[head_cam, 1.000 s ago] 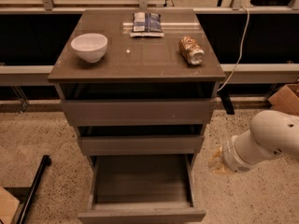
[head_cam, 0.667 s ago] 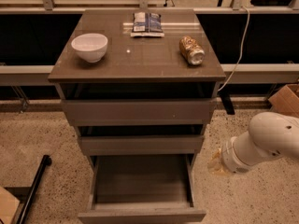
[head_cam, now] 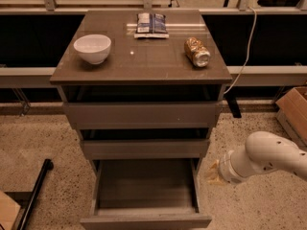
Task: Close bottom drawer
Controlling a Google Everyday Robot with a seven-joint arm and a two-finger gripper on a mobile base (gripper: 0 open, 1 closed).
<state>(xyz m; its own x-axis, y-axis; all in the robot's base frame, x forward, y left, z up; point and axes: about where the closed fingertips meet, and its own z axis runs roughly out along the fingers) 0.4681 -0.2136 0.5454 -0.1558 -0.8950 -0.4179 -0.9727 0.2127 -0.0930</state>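
jaws edged lower, just right of open bottom drawer (head_cam: 144, 186).

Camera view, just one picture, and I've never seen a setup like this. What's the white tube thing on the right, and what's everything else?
The white tube is a robot arm. Its gripper hangs low, just right of the pulled-out bottom drawer, with nothing visibly held. The single camera looks down at the front of a cabinet. On top are a white bowl, a dark snack packet and a can lying on its side. The bottom drawer's floor is bare, and the robot's job is to push it shut.
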